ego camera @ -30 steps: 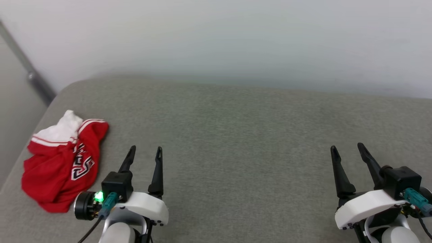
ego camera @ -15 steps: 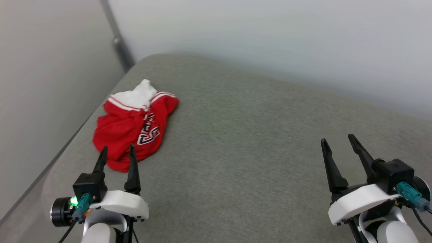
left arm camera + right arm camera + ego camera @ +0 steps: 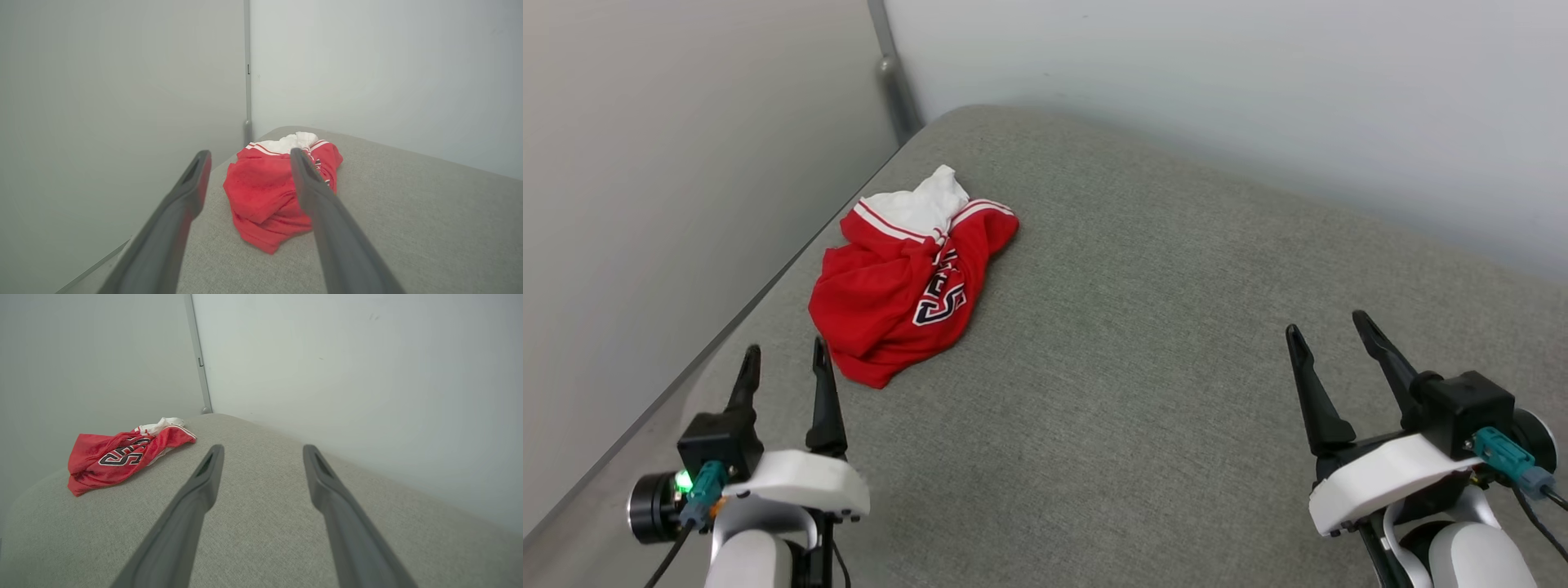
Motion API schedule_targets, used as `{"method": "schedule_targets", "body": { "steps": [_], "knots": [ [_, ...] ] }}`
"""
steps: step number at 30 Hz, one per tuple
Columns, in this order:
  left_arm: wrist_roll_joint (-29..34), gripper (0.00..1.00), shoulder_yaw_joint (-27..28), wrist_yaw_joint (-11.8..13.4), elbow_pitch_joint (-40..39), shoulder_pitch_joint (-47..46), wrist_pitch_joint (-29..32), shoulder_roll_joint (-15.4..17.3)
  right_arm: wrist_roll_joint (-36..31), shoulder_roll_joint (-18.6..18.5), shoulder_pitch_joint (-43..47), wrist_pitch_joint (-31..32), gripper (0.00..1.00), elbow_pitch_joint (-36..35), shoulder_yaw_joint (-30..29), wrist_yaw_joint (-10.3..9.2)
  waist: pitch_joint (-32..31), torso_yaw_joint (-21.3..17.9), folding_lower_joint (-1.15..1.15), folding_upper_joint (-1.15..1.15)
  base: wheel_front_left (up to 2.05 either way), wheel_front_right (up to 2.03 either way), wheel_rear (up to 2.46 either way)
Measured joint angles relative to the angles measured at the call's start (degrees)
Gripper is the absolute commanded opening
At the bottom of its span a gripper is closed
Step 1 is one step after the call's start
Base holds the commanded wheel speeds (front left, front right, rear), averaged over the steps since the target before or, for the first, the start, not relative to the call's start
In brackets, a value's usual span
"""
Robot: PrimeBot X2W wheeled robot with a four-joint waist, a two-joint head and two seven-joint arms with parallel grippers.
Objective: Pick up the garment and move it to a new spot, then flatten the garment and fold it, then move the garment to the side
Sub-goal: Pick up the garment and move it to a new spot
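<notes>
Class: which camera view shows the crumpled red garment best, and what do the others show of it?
The head view: the garment shows whole from above, with white panel, striped trim and lettering. The left wrist view is nearer, but the left gripper has a finger across it. The right wrist view shows it low, aslant.

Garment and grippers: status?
Left gripper open, short of garment. Right gripper open, empty. Garment crumpled by cushion left edge, untouched. Nothing between.
</notes>
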Motion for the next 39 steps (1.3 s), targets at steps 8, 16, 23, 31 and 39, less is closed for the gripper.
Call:
{"method": "schedule_targets", "body": {
  "steps": [8, 16, 23, 31, 39],
  "knots": [
    [0.4, 1.00, 0.1, -0.7, 1.2, -10.4, 0.0, 0.5, -0.1, -1.2, -2.0, 1.4, 1.00, -1.5, 1.3, 0.00, 2.3, -2.7, 0.00, 0.00, 0.00, 0.00, 0.00],
    [-2.4, 1.00, 3.5, -2.8, 6.1, -29.3, 3.7, 7.2, 0.6, -3.2, -6.5, 2.5, 1.00, -3.6, 3.9, 0.00, 7.9, -7.8, 0.00, 0.00, 0.00, 0.00, 0.00],
    [-6.0, 1.00, 6.3, -5.7, 11.8, -38.3, 15.4, 16.5, 1.8, -3.4, -11.8, 0.8, 1.00, -3.1, 6.6, 0.00, 14.3, -14.2, 0.01, 0.00, 0.00, 0.00, 0.00],
    [-12.3, 1.00, 5.5, -7.7, 18.9, -39.6, 37.8, 24.6, 2.6, -4.3, -14.6, -1.4, 1.00, -0.9, 6.9, 0.00, 21.4, -20.0, 0.02, 0.00, 0.00, 0.00, 0.00],
    [-20.7, 1.00, 6.1, -8.0, 23.9, -35.0, 58.7, 27.6, 3.1, -4.2, -16.7, -3.1, 1.00, 1.0, 7.3, 0.00, 25.6, -23.5, 0.01, 0.00, 0.00, 0.00, 0.00]
  ]
}}
